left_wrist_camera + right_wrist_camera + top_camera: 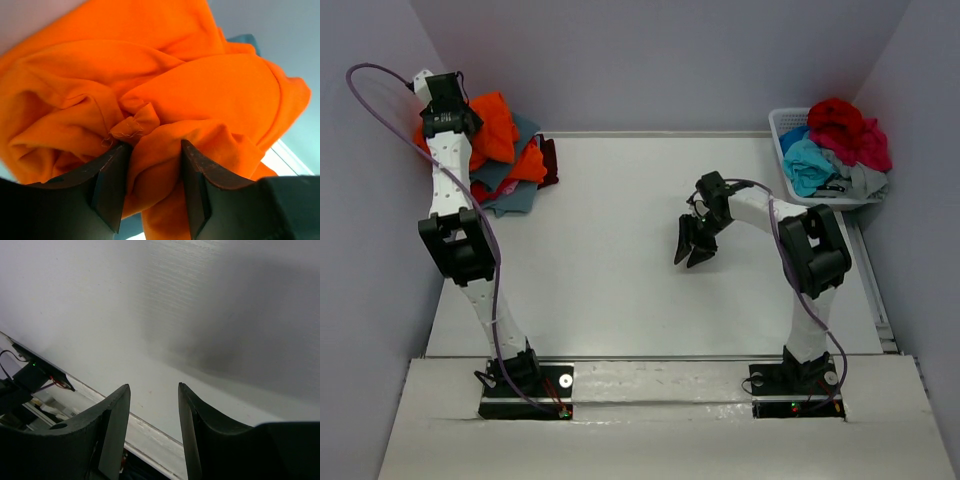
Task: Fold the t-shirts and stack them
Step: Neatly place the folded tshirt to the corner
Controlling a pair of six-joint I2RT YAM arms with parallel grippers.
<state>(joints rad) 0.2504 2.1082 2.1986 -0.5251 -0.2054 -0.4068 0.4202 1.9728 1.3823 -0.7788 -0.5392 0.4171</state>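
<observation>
Your left gripper (153,145) straddles an orange shirt (200,85) atop the pile (515,185), grip uncertain; right gripper (689,262) hangs half-open, empty; unfolded shirts (835,140) wait in the basket (778,120).

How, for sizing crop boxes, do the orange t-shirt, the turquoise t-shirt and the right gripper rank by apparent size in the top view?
1. orange t-shirt
2-3. turquoise t-shirt and right gripper look about alike; the shirt is partly buried, so no ranking.

Your left arm (450,190) reaches the far-left corner of the table (610,300), its left gripper (153,150) part-open; your right gripper (690,260) hovers right of the table's middle, jaws apart, pointing down.
</observation>
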